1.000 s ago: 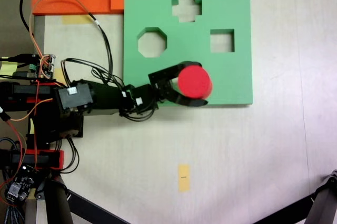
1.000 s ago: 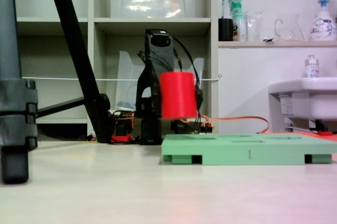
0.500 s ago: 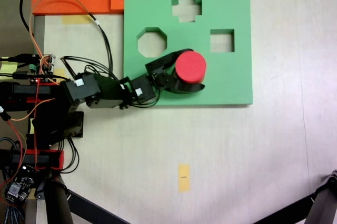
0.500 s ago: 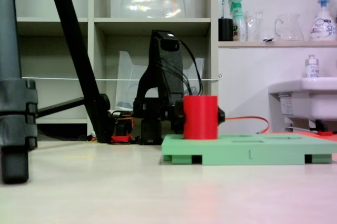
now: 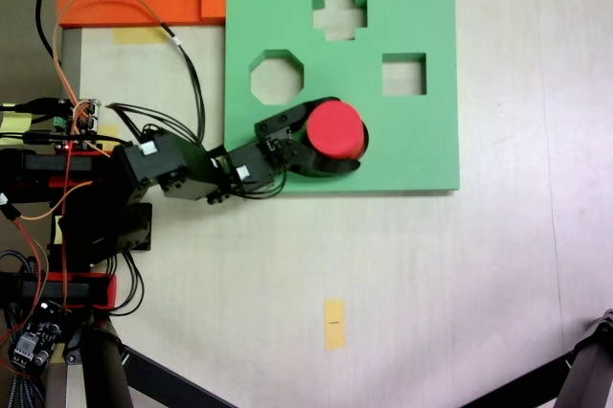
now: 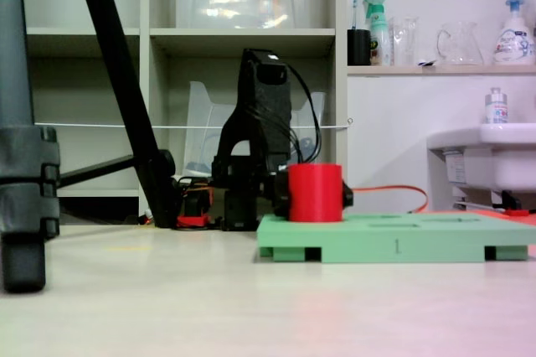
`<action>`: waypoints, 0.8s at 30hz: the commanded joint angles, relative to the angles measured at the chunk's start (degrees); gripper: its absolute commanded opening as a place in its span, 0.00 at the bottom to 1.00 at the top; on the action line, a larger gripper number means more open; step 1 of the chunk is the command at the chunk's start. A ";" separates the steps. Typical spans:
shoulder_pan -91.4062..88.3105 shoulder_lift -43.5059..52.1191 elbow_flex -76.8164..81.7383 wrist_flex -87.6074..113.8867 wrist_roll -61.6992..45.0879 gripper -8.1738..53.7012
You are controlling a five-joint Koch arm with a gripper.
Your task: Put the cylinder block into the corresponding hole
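The cylinder block (image 5: 334, 128) is a short red foam piece with a flat round top. It stands upright on the green board (image 5: 412, 140), near the board's lower edge in the top-down fixed view, a little left of the middle. In the low fixed view the block (image 6: 315, 193) reaches down to the board's top surface (image 6: 402, 235) (part of it seems sunk in). The round hole is hidden under the block.

Pale floor (image 6: 167, 307), open shelving (image 6: 243, 34), white sink (image 6: 494, 156), tripod leg (image 6: 126, 97)
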 commanded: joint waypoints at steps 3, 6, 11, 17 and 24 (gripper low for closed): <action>-0.97 -0.44 -0.18 -4.22 0.97 0.44; -0.79 -4.48 -2.29 -6.33 0.70 0.72; -0.35 -6.50 -2.64 -8.96 -1.67 0.83; -0.70 -6.24 -1.85 -7.65 -3.60 0.95; -2.02 29.79 6.86 27.86 -13.54 0.97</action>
